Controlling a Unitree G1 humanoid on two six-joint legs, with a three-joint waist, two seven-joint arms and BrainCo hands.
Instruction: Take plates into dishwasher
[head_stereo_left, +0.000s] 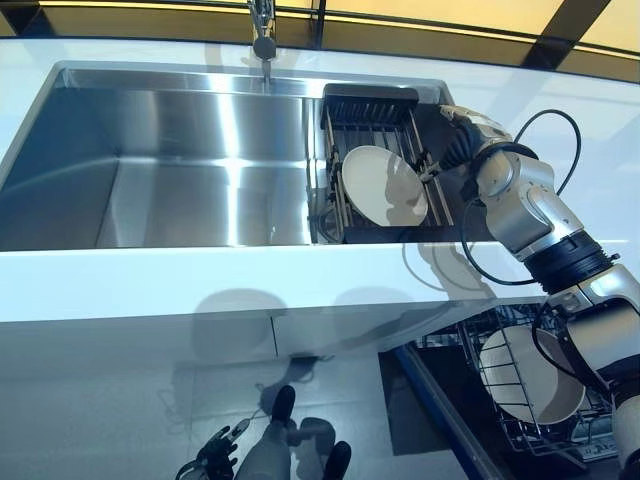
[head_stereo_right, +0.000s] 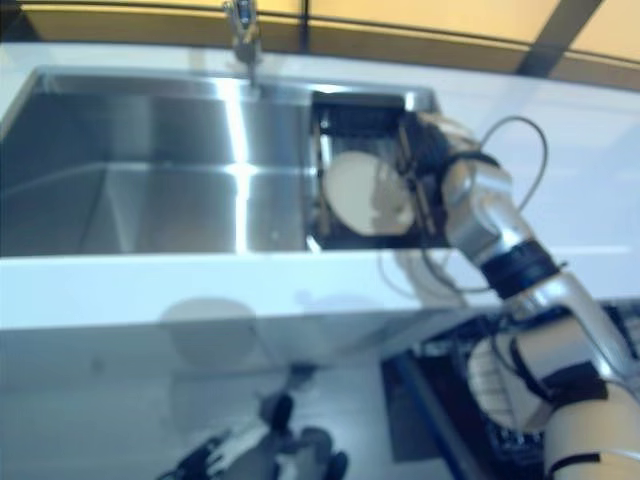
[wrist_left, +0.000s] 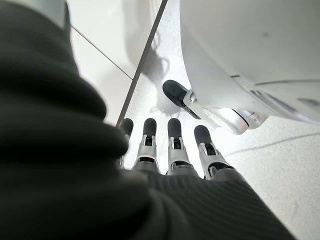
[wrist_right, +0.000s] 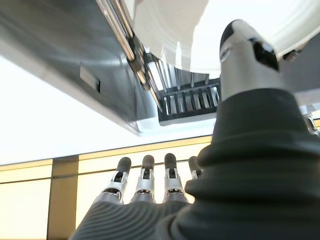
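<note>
The right hand's (wrist_right: 150, 200) fingers (wrist_right: 144, 180) are held out straight in a row, nothing gripped; its thumb (wrist_right: 245, 55) is seen just beside the rim of the plate (head_stereo_left: 384, 186). That plate is propped tilted in the dark drying rack (head_stereo_left: 370, 105) set at the sink's (head_stereo_left: 150, 150) right end. A second plate (head_stereo_left: 530, 375) is seen lower right, standing in the dishwasher basket (head_stereo_left: 500, 420). Down by the floor (wrist_left: 280, 175), the left hand (wrist_left: 170, 150) is hung with fingers straight, empty.

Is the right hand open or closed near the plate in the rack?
Open: the right hand has straight fingers and grips nothing; the plate leans in the rack.
</note>
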